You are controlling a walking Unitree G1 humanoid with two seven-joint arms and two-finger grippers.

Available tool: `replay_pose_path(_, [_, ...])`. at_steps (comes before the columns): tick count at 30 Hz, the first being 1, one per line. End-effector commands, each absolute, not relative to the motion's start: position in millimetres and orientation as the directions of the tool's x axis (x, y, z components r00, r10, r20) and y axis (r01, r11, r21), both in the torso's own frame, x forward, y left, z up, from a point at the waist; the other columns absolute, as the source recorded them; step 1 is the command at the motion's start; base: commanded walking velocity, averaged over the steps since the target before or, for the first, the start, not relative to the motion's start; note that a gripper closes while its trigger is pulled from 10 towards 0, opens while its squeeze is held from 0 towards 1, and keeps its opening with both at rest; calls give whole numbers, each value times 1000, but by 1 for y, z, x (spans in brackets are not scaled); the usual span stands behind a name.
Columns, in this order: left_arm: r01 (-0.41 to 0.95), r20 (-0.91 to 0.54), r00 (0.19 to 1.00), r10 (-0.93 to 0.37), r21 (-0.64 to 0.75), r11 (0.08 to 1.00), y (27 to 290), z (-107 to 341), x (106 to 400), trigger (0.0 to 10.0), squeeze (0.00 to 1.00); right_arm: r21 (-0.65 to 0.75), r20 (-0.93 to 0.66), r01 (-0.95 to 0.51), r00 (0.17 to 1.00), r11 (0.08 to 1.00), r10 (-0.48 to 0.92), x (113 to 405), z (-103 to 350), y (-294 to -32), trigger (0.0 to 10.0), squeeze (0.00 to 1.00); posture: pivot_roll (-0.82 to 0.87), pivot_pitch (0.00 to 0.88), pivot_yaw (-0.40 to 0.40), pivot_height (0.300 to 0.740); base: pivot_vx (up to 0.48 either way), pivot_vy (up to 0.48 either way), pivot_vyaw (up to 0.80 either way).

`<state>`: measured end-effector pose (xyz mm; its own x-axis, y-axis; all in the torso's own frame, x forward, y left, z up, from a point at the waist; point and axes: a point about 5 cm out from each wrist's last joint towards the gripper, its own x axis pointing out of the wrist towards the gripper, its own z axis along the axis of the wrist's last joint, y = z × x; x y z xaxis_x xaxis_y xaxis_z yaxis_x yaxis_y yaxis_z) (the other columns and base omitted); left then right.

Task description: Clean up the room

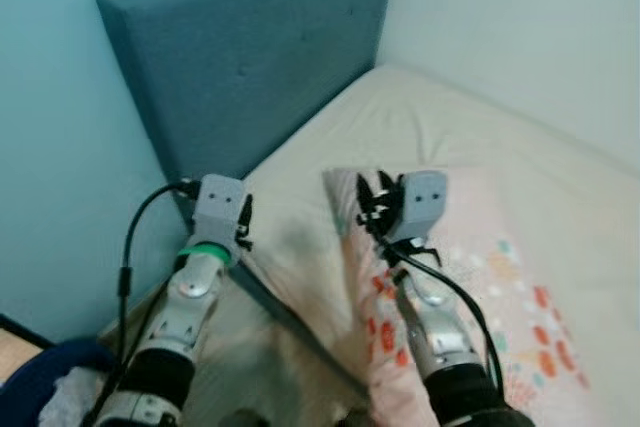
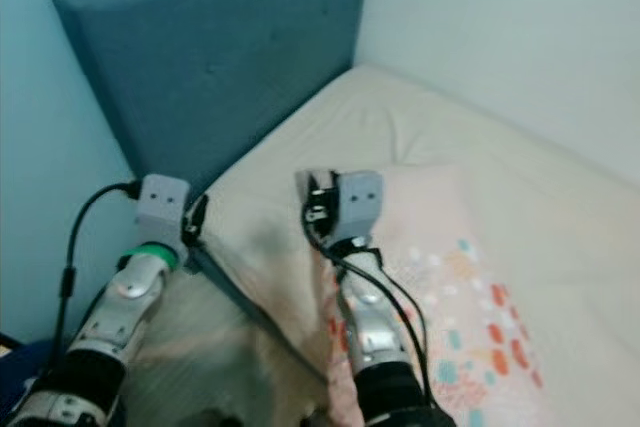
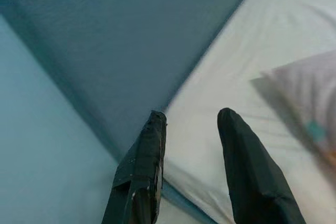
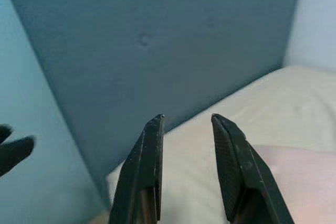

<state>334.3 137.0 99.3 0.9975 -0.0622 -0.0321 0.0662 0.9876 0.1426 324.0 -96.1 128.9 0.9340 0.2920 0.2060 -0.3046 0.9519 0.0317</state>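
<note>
both grippers raised over the bed's head end

the bed [image 1: 430, 127] has a cream sheet and sits in a corner, with a blue padded headboard [image 1: 250, 57] at its head and a pale wall [image 1: 520, 27] along its far side. a pillow [image 1: 480, 287], pale pink with orange and teal flowers, lies on the sheet near the headboard, its corner pointing toward it.

the right gripper [image 4: 186, 121] hovers above the far left corner of the pillow and faces the headboard. its two black fingers [image 4: 231, 156] stand apart with nothing between them; through the gap the sheet and the headboard show. the grey wrist block and black cables of that arm lie over the pillow in the head views.

the left gripper [image 3: 191, 119] is held up at the bed's edge, just beside the headboard's lower corner. its fingers [image 3: 247, 166] are also spread and hold nothing; past them the sheet and the pillow's corner show. a green band rings the left wrist.

a dark blue basket [image 1: 40, 372] with white cloth in it stands on the floor at the robot's left, below the teal wall [image 1: 60, 167].
</note>
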Motion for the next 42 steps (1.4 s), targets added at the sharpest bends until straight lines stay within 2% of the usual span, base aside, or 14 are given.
replay_pose_path(1, [87,-60,995,-79,145,986,133,92,331,10000,0,49,190,-298,940,953,284,323,125,-102,10000,0,-78,43,75,711,0,0,0])
replay_pose_path(13, [170,-82,984,-160,133,976,124,89,328,10000,0,46,172,-266,952,963,254,323,121,-108,10000,0,-79,43,75,711,0,0,0])
replay_pose_path(40, [183,-100,980,-171,129,975,122,88,329,10000,0,54,150,-197,971,979,187,325,119,-115,10000,0,-81,48,81,711,0,0,0])
replay_pose_path(42, [181,-103,980,-169,127,975,122,88,329,10000,0,71,140,-200,972,977,189,325,118,-114,10000,0,-81,48,81,711,0,0,-800])
